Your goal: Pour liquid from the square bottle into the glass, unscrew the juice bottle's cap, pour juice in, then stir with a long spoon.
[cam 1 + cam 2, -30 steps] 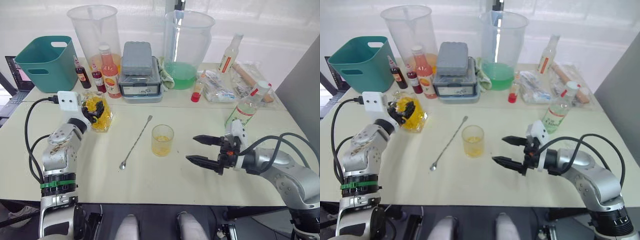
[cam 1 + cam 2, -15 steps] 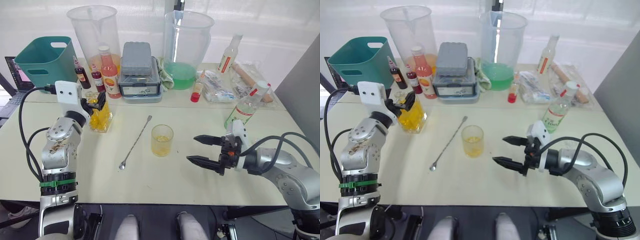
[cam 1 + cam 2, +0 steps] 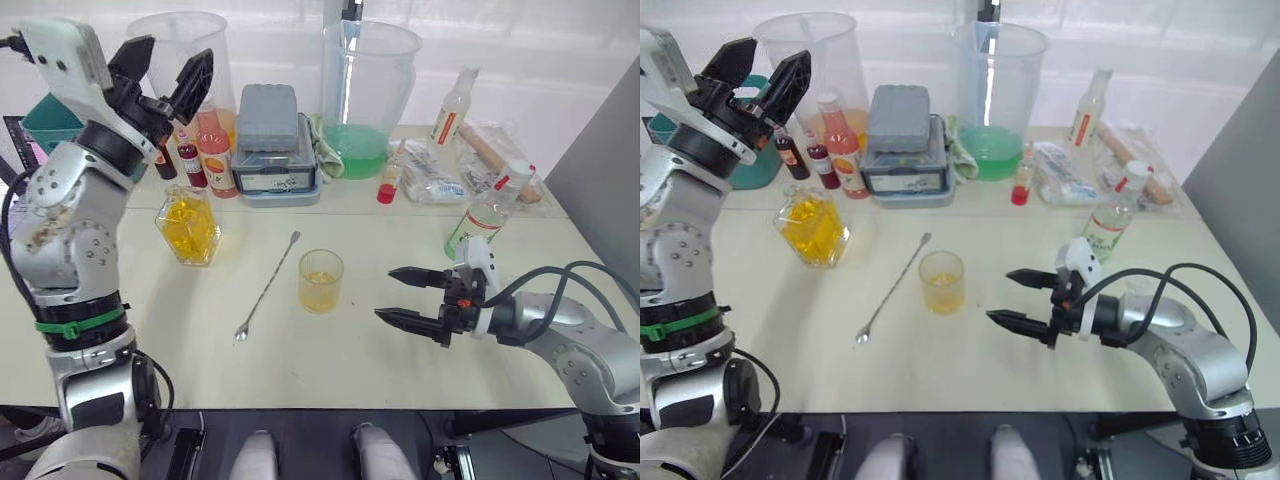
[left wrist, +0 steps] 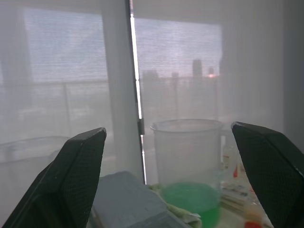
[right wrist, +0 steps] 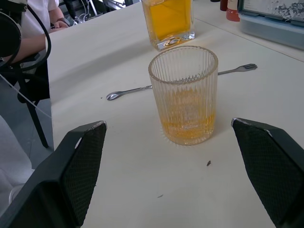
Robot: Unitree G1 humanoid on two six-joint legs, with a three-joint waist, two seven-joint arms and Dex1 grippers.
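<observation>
1. Left eye view puts the glass (image 3: 320, 280) at the centre of the frame, upright on the table (image 3: 300, 350), with a shallow layer of yellow-orange liquid (image 3: 320, 292) at its bottom.
2. Just left of it the long spoon (image 3: 268, 285) lies flat on a slant, its bowl toward the lower left.
3. Further left, the square bottle (image 3: 188, 226) stands on the table, well apart from both my pincers.
4. My right gripper (image 3: 400, 297) hovers low at the lower right, fingers spread wide and holding nothing, pointing at the glass.
5. My left gripper (image 3: 165, 72) is raised in the upper left, fingers parted and empty, in front of a large pitcher (image 3: 190, 50).
6. At the back left, the juice bottle (image 3: 488, 212) stands with its cap (image 3: 518, 176) on.
</observation>
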